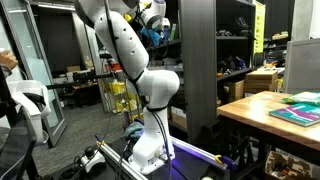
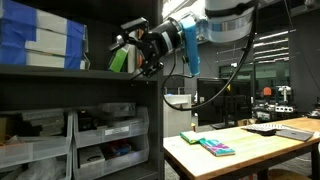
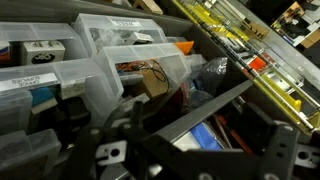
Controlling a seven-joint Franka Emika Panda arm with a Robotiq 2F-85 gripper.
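My gripper [image 2: 135, 50] is raised high at the top of a dark shelving unit [image 2: 90, 76], its fingers right at the shelf's front corner. A small green object [image 2: 120, 61] shows beside the fingertips; I cannot tell whether it touches them. The gripper also shows in an exterior view [image 1: 152, 22], up next to the shelf post. In the wrist view the fingers [image 3: 195, 150] stand wide apart with a grey shelf bar [image 3: 200, 108] running between them. Below lie clear plastic boxes [image 3: 110, 60] of small parts and a blue item [image 3: 200, 135].
Blue and white boxes [image 2: 40, 40] sit on the top shelf, and clear bins [image 2: 105, 130] below. A wooden table [image 2: 250, 158] holds a teal and pink book [image 2: 216, 147], which also shows in an exterior view [image 1: 295, 112]. A yellow rail [image 3: 240, 45] crosses the wrist view.
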